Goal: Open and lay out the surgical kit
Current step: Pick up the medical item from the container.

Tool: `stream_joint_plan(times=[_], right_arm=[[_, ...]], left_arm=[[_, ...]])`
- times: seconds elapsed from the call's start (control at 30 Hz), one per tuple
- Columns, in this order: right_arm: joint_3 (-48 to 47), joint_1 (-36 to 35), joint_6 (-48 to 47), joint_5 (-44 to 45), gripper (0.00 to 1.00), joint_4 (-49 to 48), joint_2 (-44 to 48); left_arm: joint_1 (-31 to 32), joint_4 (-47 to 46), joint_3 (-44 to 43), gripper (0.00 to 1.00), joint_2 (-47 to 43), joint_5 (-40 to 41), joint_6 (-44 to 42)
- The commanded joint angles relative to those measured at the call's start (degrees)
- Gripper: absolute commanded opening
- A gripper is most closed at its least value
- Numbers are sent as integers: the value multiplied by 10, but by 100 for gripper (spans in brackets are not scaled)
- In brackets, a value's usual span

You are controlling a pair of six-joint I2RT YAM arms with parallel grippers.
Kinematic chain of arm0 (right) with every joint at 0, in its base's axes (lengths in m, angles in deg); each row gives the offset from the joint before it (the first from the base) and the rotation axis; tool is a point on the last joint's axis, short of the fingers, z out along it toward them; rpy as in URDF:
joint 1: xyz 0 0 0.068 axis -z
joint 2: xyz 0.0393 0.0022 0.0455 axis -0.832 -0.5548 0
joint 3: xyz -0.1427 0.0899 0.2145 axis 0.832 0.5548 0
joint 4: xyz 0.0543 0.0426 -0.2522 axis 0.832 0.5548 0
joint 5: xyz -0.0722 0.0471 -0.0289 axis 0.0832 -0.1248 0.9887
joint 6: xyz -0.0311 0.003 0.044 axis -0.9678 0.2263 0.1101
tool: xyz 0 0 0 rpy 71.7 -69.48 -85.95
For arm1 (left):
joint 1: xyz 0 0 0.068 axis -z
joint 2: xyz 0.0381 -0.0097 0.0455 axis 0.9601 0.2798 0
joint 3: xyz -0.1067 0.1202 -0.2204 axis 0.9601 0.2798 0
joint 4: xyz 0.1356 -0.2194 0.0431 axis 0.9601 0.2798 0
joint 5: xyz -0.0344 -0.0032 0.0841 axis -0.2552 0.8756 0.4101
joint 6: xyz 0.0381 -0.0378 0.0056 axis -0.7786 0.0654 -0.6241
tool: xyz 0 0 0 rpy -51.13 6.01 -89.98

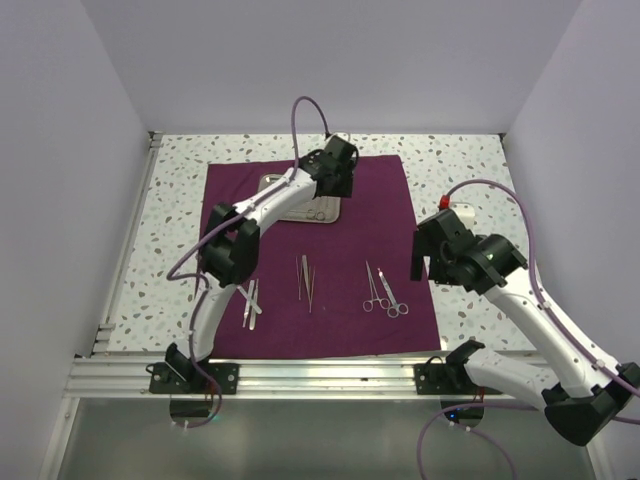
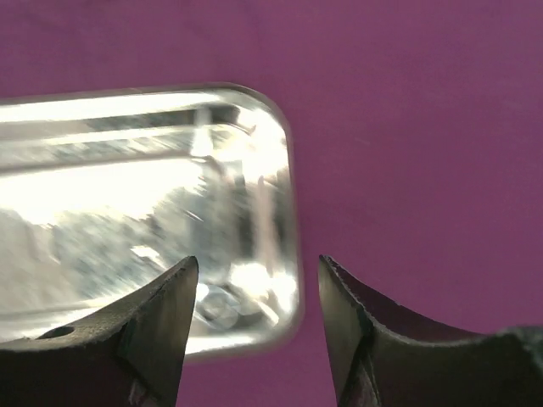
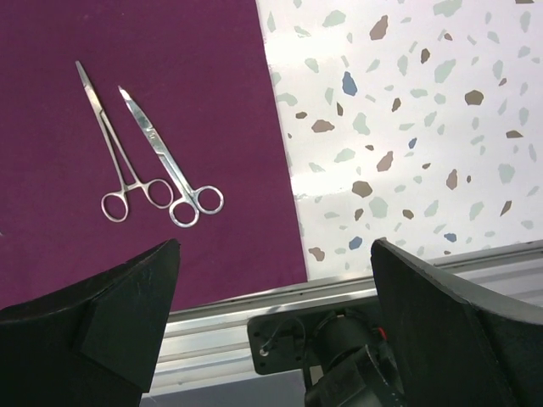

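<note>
Matt maroon cloth [image 1: 350, 300], mirror-shiny steel tray [image 2: 127, 212], polished metal forceps [image 3: 127, 144], speckled smooth tabletop [image 3: 407, 127].

Overhead and wrist views, shared cloth [image 1: 385, 215]

Dark purple cloth [image 1: 350, 320], spread open and flat. Toward cloth's far edge, left of middle: small shiny steel tray [image 2: 144, 203], rectangular with rounded corners, lying level. Across cloth's near half, in a row, all laid lengthwise near-to-far: thin silver tweezers [image 1: 301, 278] at middle; ring-handled forceps [image 3: 151, 144] and pair of scissors side by side toward right edge, rings nearest, blades closed; further slim silver instruments [image 1: 250, 302] toward left edge, detail unclear.
</note>
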Motion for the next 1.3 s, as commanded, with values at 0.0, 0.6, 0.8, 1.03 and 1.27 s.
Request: stream_joint_plan(times=[0.0, 0.6, 0.8, 1.03, 1.27], right_arm=[[-22, 2, -1, 23, 98, 19, -9], [-44, 3, 2, 24, 98, 23, -61], [-41, 2, 2, 24, 98, 24, -59], [-52, 3, 1, 28, 98, 16, -76], [-46, 2, 7, 28, 98, 10, -76]], left_arm=[[-31, -31, -46, 62, 52, 27, -121], [-77, -54, -93, 65, 161, 22, -177], [-113, -31, -141, 63, 205, -29, -160], [-117, -7, -137, 48, 205, -61, -172], [-114, 20, -91, 21, 190, -112, -155]])
